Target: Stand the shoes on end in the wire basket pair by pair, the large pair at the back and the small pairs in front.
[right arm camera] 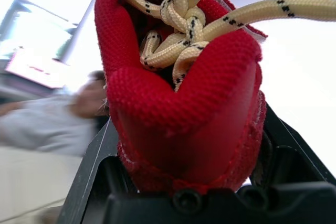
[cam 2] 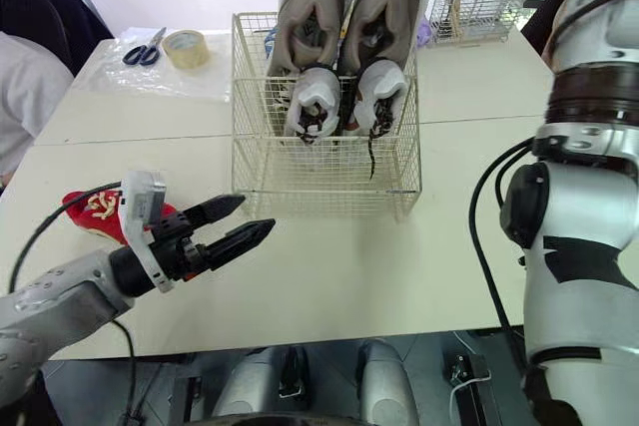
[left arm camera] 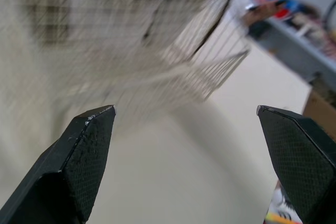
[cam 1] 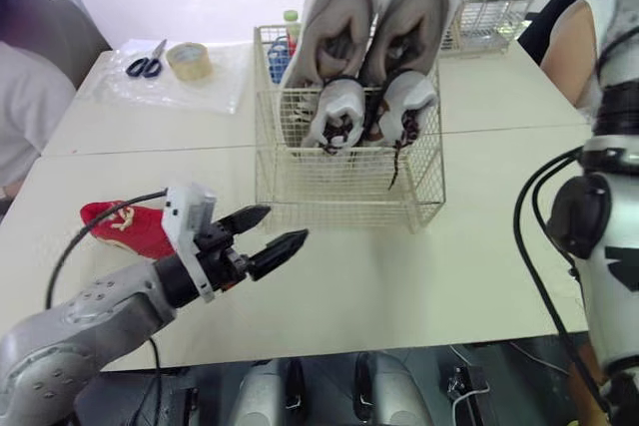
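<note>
Right gripper [right arm camera: 189, 145] is clamping a red shoe [right arm camera: 178, 77], laces up. Left gripper [cam 1: 287, 224] is hovering over the table, fingers apart, just near-left of the wire basket [cam 1: 339, 192]. Its mate, the second red shoe [cam 1: 125, 226], is lying at the left. The large pair [cam 1: 374, 17] is standing at the back and the white small pair [cam 1: 369, 112] in front. I'd lower it vertically into the near row, clear of the dangling lace.
</note>
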`<state>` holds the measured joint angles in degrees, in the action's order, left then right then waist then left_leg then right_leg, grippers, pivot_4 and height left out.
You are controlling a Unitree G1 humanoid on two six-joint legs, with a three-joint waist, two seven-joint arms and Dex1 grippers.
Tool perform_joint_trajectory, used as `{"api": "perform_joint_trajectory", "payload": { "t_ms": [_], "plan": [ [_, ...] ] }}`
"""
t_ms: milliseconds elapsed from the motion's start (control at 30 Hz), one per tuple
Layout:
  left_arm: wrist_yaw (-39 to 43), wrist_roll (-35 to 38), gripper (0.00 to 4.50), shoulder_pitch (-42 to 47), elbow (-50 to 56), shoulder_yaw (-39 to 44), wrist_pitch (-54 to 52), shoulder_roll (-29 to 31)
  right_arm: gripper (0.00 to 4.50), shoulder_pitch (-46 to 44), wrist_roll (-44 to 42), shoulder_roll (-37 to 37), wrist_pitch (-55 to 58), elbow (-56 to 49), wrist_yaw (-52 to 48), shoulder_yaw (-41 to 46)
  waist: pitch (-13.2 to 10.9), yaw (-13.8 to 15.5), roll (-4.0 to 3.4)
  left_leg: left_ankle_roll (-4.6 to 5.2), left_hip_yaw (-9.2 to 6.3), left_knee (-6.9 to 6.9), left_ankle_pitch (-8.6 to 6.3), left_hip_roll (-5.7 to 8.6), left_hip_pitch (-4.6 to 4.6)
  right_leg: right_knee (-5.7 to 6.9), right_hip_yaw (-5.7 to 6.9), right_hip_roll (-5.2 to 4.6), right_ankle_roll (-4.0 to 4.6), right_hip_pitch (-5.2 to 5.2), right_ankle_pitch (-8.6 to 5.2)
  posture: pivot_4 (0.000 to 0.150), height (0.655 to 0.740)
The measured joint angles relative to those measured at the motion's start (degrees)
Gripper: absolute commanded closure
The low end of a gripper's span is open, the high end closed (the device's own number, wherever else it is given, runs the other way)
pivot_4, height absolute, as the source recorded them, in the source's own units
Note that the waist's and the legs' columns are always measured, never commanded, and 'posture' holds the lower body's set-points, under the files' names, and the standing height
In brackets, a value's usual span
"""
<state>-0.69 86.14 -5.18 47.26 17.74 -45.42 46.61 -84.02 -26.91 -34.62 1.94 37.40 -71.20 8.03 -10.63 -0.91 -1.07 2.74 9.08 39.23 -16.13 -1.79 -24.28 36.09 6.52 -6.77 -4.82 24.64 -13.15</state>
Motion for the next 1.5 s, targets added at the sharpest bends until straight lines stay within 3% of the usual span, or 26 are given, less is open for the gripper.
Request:
{"api": "perform_joint_trajectory", "payload": {
  "t_ms": [133, 233, 367, 467, 600, 867, 1100, 1200, 1333, 1500],
  "plan": [
    [2.16, 11.57, 0.0, -8.15, -0.04, 18.98, 2.36, 3.67, 2.34, -0.53, -2.2, -1.41, 7.03, -4.1, -16.83, -8.5, -0.09, -0.23, 0.18, -0.02, -0.03, -0.02, -0.01, -0.05, -0.15, -0.02, 0.05, -0.04, 0.04, 0.2, -0.02, 0.15, 0.74],
    [8.03, 18.72, 0.0, -13.77, -2.45, 33.75, 0.51, 7.33, 2.34, -0.47, -5.66, -3.42, 8.79, -7.43, -20.8, -14.39, -0.12, -0.29, 0.17, -0.06, 0.0, -0.02, -0.02, -0.03, -0.19, -0.02, 0.08, -0.03, 0.13, 0.25, -0.08, 0.15, 0.74],
    [15.67, 24.55, 0.0, -13.77, -9.71, 40.59, -1.63, 11.76, 2.34, -0.88, -10.12, -7.88, 6.07, -11.29, -21.1, -22.89, -0.13, -0.08, 0.17, -0.27, 0.03, -0.03, -0.13, 0.02, -0.16, 0.0, 0.15, 0.01, 0.2, 0.31, -0.13, 0.15, 0.74],
    [21.66, 25.84, 0.0, -6.86, -12.58, 36.44, -1.31, 14.69, 2.34, -1.11, -10.06, -9.59, 0.84, -12.59, -21.13, -28.83, -0.12, -0.12, 0.2, -0.31, 0.11, -0.03, -0.12, 0.04, -0.15, 0.02, 0.12, 0.02, 0.19, 0.44, -0.11, 0.15, 0.74],
    [24.81, 25.89, 0.0, 2.32, -12.67, 23.9, -0.46, 15.94, 2.34, -1.71, -10.13, -10.73, -3.75, -12.87, -21.14, -33.62, -0.13, -0.29, 0.22, -0.31, 0.29, -0.14, -0.12, 0.05, -0.22, 0.09, -0.04, 0.05, 0.02, 0.52, 0.01, 0.15, 0.74],
    [22.83, 25.89, 0.0, 14.53, -12.59, 8.06, 1.43, 8.85, 2.34, -3.4, -10.05, -12.78, -6.41, -12.65, -21.15, -36.61, -0.15, -0.25, 0.24, -0.17, 0.28, -0.11, 0.04, -0.03, -0.24, 0.09, -0.05, 0.14, 0.03, 0.51, 0.0, 0.15, 0.74],
    [17.66, 25.89, 0.0, 23.22, -16.46, 1.89, 1.21, 3.25, 2.34, -3.28, -12.03, -14.4, -4.54, -17.37, -21.16, -36.89, -0.14, 0.04, 0.28, -0.14, 0.22, -0.04, 0.05, 0.0, -0.21, 0.09, -0.03, 0.1, 0.01, 0.4, 0.02, 0.15, 0.74],
    [15.81, 26.25, 0.85, 25.27, -17.49, -0.27, 0.85, 0.89, 2.34, -2.78, -12.07, -14.93, -3.35, -17.93, -21.16, -36.89, -0.14, 0.08, 0.33, -0.13, 0.19, -0.02, 0.05, 0.0, -0.2, 0.09, -0.01, 0.1, 0.01, 0.36, 0.02, 0.15, 0.74],
    [15.17, 27.0, 2.62, 25.73, -17.16, -1.17, 0.51, 0.01, 2.34, -1.82, -12.05, -15.91, -1.45, -18.44, -21.16, -36.89, -0.14, 0.01, 0.33, -0.12, 0.19, -0.01, 0.05, 0.0, -0.2, 0.08, -0.01, 0.11, 0.01, 0.35, 0.02, 0.15, 0.74],
    [13.31, 26.86, 2.71, 25.51, -17.29, -1.23, 0.32, -2.25, 0.03, -1.84, -9.86, -15.03, -1.48, -17.14, -21.16, -36.32, -0.14, -0.01, 0.33, -0.12, 0.17, 0.0, 0.06, -0.01, -0.14, 0.09, 0.0, 0.14, 0.01, 0.28, 0.02, 0.15, 0.74]
  ]
}}
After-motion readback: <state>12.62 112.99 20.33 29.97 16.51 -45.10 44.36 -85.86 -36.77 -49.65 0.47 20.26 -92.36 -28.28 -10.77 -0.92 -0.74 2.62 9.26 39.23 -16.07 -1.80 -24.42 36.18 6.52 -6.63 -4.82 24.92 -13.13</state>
